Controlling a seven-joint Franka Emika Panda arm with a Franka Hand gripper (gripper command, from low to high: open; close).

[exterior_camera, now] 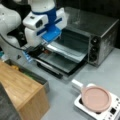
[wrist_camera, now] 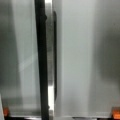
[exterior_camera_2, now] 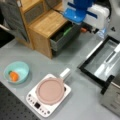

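Grey counter [exterior_camera: 62,95] | pink pan [exterior_camera: 96,98] on hob [exterior_camera: 110,112], 5 o'clock | wooden cabinet [exterior_camera: 22,92], 8 o'clock | tray [exterior_camera: 66,51] over open oven door [exterior_camera: 58,63], centre | gripper [exterior_camera: 41,45] at tray's 9 o'clock edge, fully open | oven [exterior_camera: 100,35], 2 o'clock.

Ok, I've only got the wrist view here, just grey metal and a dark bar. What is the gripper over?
Observer: The gripper hangs over the open door of a toaster oven, beside a metal tray that sticks out of it.
Operator: Anything else on the table?
Observer: A pink pan sits on a white induction cooker, towards a front view's bottom.
Operator: And near that?
Observer: A teal bowl with something orange in it, at a front view's left.
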